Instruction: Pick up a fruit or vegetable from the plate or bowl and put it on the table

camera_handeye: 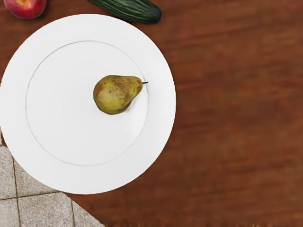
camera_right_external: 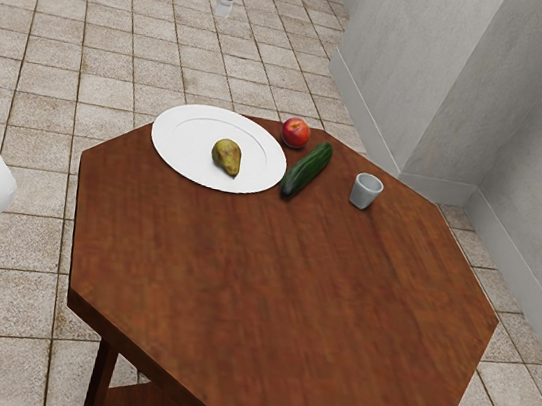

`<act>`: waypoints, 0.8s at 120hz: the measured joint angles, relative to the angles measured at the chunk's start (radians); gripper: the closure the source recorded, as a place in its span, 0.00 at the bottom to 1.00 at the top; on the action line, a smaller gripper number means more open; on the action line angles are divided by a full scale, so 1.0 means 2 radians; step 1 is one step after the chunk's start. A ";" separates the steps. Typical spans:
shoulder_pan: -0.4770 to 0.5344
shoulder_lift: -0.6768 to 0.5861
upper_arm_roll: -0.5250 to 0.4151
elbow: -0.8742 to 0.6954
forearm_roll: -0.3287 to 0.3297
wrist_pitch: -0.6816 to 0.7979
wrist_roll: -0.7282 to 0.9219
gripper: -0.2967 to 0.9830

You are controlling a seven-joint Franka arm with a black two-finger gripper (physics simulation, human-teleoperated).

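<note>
can't tell if the tool (camera_right_external: 226,5) is open or closed, but exterior view has the pear (camera_right_external: 226,156) just 4 o'clock of the plate's (camera_right_external: 181,140) middle, so I'd ease down open and pinch its fat end (camera_handeye: 110,96), square to the stem (camera_handeye: 146,82)

A red fruit, a cucumber and a small cup, standing by.
The red fruit (camera_right_external: 296,133), which is perhaps a peach, lies near one end of the dark green cucumber (camera_right_external: 307,171), not touching it. On the cucumber's other side, the grey cup (camera_right_external: 364,193) stands upright with its mouth up. Behind are the pale tiled floor (camera_right_external: 73,34) and plain grey walls (camera_right_external: 422,63).
</note>
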 joint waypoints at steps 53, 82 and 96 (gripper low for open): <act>-0.338 -0.059 0.217 -0.029 0.076 -0.029 0.006 0.25; -0.227 -0.228 0.173 -0.163 0.113 -0.055 -0.032 0.25; -0.236 -0.230 0.175 -0.166 0.139 -0.055 -0.054 0.25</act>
